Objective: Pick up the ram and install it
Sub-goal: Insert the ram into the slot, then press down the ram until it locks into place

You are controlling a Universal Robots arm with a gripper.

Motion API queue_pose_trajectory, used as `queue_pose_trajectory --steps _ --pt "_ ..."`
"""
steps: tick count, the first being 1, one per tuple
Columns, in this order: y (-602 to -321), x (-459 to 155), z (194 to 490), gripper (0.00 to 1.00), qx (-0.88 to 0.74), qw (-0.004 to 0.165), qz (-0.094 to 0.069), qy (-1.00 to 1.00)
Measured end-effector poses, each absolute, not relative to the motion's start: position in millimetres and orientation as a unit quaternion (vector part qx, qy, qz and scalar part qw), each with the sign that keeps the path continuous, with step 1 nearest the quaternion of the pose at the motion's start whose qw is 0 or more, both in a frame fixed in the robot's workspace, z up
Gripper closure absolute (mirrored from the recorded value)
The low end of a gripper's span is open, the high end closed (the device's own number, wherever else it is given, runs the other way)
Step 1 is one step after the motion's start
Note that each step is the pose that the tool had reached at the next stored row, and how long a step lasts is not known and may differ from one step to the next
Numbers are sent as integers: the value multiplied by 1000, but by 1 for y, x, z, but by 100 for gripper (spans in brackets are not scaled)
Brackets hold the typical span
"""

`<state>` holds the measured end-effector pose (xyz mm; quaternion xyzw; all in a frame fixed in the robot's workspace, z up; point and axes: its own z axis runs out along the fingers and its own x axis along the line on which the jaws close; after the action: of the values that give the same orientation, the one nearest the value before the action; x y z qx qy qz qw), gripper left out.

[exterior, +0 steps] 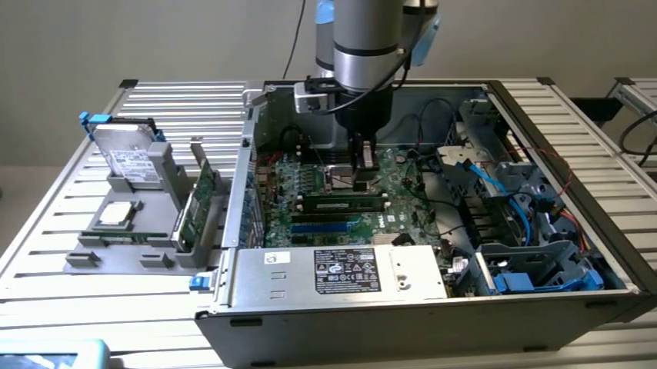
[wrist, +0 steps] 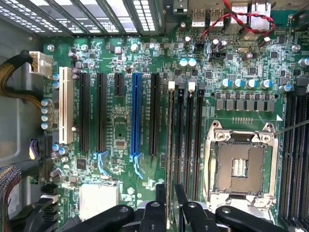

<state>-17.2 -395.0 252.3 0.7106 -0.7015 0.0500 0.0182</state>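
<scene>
Though the ram (exterior: 344, 204), on edge at the motherboard's (exterior: 401, 173) memory slots, looks light and stiff, I'd judge it fragile, best held by its top edge; whether the gripper (exterior: 361, 184) above pinches it, I cannot tell.

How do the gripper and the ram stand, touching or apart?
Cannot tell. In the exterior view the gripper hangs right over the ram, and no gap or contact shows plainly.

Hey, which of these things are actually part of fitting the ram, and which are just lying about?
Part of the job:
- ram
- gripper, over the ram
- memory slots

Just lying about:
- hard drive
- expansion card
- processor chip
- power supply
- empty CPU socket
</scene>
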Motion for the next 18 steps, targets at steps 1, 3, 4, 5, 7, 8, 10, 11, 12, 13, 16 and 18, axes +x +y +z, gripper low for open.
queue_pose_trajectory --steps 1,3,4,5,7,8,10,11,12,13,16,18 --pt "-395 -17 252 78 711 19 49 -702" --pt "-395 -17 252 78 711 19 49 -702" --pt "-395 -17 252 78 711 19 49 -702" --pt "-395 -17 252 78 711 19 49 -702" --pt "-395 -17 252 78 711 19 49 -702" --pt "-395 -17 252 78 711 19 49 -702" --pt "-395 -16 252 78 711 19 49 -702" --pt "-395 -16 252 78 711 19 49 -702" --pt "-395 -16 252 78 711 19 49 -702" --pt "-395 -16 252 78 711 19 49 -702" --pt "-395 -16 252 87 711 19 49 -702" --pt "-395 -16 252 89 711 19 49 -702"
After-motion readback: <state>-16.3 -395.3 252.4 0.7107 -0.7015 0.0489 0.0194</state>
